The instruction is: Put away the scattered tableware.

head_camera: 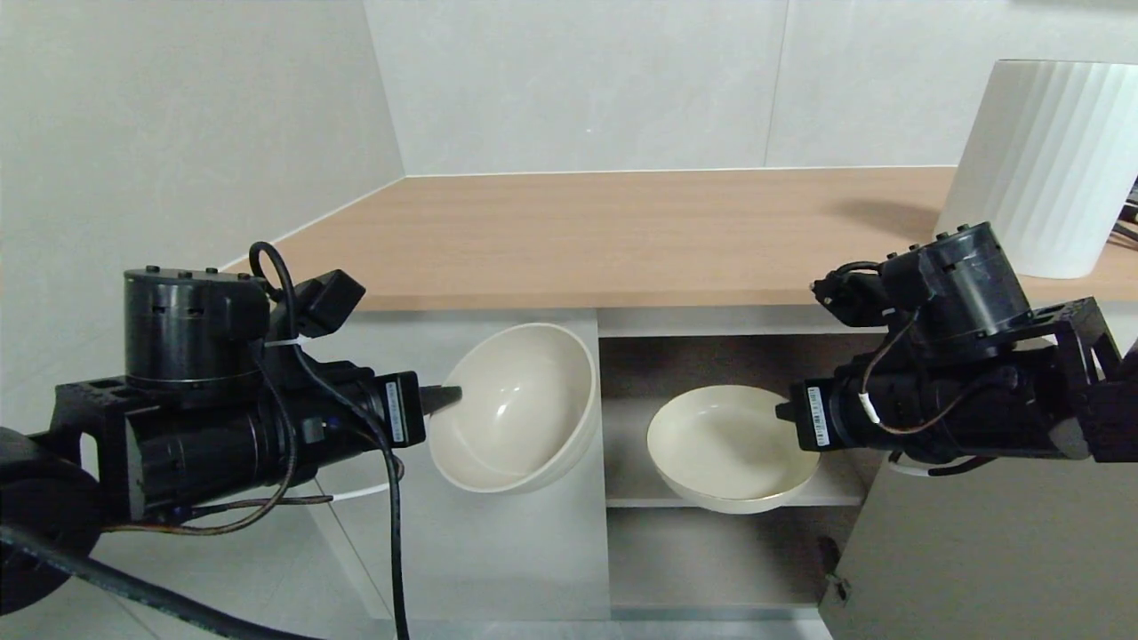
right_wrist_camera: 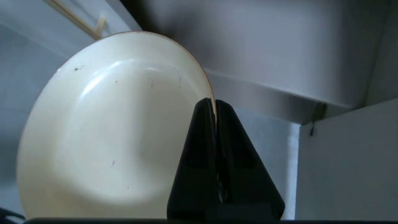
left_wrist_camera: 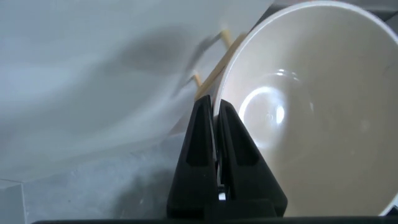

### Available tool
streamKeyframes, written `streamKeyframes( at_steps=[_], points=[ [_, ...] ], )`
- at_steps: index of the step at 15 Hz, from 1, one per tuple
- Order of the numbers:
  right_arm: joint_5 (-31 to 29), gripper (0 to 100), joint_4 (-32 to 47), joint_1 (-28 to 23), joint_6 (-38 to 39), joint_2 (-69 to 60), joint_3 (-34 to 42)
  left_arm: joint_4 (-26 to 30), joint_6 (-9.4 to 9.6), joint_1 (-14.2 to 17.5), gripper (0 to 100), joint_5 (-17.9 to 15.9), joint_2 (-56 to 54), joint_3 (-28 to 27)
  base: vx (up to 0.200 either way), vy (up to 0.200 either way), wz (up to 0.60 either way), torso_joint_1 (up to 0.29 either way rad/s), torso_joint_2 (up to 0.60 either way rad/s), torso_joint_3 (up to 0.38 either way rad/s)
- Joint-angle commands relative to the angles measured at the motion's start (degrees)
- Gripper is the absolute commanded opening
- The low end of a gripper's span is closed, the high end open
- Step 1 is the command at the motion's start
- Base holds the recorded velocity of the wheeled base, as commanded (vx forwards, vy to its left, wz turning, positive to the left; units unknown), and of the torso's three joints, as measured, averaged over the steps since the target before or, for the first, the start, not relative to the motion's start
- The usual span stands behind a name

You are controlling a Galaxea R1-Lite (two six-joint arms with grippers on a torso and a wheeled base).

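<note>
Left gripper [head_camera: 444,397]: we see it clamped on the deep bowl [head_camera: 516,409] by its rim, with the bowl tilted before the closed door [head_camera: 498,551].
Right gripper [head_camera: 787,411]: pinches the shallow dish [head_camera: 725,444] by its rim.
Shelf [head_camera: 627,462]: open, just behind our dish, so the right arm is nearer.

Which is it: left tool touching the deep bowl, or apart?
Touching. Left wrist view shows the left tool shut on the rim of the deep bowl.
</note>
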Motion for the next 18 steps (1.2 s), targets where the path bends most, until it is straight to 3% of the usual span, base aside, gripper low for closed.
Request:
streamKeyframes(
  at_steps=[1,8,14,18],
  points=[
    [0.0,0,0.0,0.0,0.0,0.6,0.0,0.1,-0.01,0.0,0,0.0,0.1,0.0,0.000,0.000,0.00,-0.105,0.45,0.330],
    [-0.3,0,0.0,0.0,0.0,2.9,0.0,0.0,-0.01,-0.2,0,0.0,0.5,0.3,0.000,0.000,0.00,-0.019,0.08,0.059],
    [-4.8,0,-1.7,-0.1,-3.1,14.9,-0.4,0.0,-0.01,-0.8,0,0.0,1.3,0.3,0.000,0.000,0.00,0.000,0.00,0.000],
    [-4.5,0,-3.0,-0.7,-2.7,20.7,-2.4,-0.1,0.07,-0.9,0,0.0,1.3,0.3,0.000,0.000,0.00,0.000,0.00,0.000]
  ],
)
